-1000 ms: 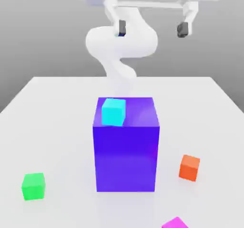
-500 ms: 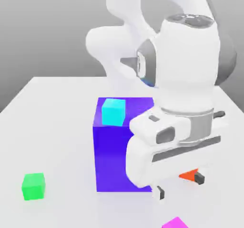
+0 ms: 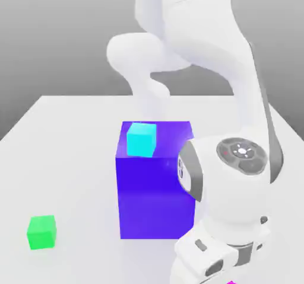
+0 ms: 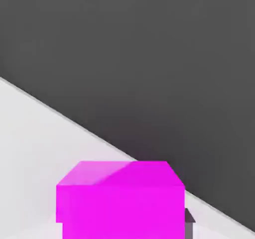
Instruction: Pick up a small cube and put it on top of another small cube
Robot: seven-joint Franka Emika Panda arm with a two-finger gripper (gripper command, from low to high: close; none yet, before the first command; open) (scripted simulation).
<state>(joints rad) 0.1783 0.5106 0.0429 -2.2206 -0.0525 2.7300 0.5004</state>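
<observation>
In the exterior view my arm (image 3: 231, 176) bends down over the desk (image 3: 71, 158) toward its near edge, my wrist low at the exterior view's right, in front of the big blue block (image 3: 155, 185). That block stands mid-desk, and a small cyan cube (image 3: 141, 139) sits on its top face near the exterior view's left corner. A small green cube (image 3: 41, 232) rests on the desk toward the near corner at the exterior view's left. A sliver of magenta cube (image 3: 231, 282) shows at the near edge beneath my wrist. In the hand view the magenta cube (image 4: 119, 198) sits close before me on the desk (image 4: 35, 143), a dark fingertip (image 4: 189, 222) just beside it; whether I grip it I cannot tell.
</observation>
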